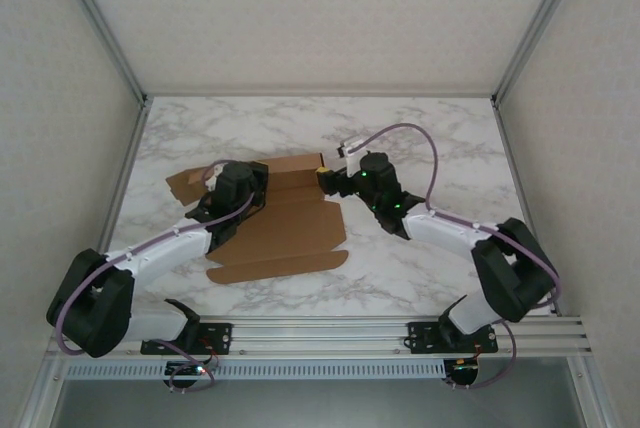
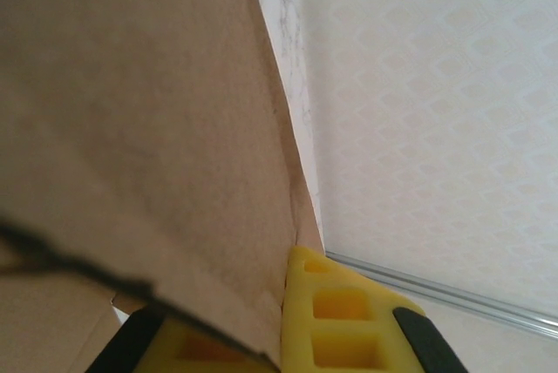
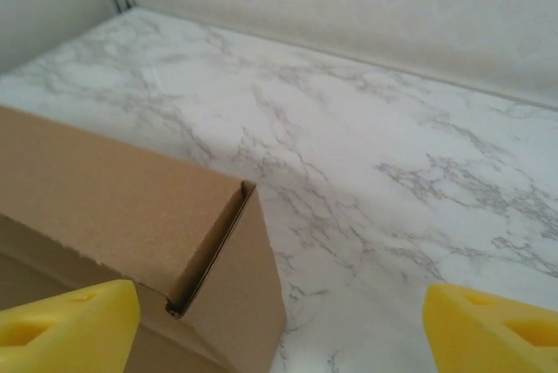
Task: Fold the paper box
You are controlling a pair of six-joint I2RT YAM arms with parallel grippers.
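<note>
Near edge first: the paper box [image 1: 285, 228] lies mid-table, its front flaps flat on the marble table [image 1: 420, 268]. My left claw [image 2: 275, 338] is clamped on a raised panel. Farther out, my right claw [image 3: 279, 329] gapes wide, holding nothing, beside 1 folded-up corner. I'd say well under half done: walls and lid remain.

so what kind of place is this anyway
Probably a robot test booth: a marble-pattern table boxed in by faintly patterned off-white walls and metal frame posts, with a metal mounting rail along the near edge.
</note>
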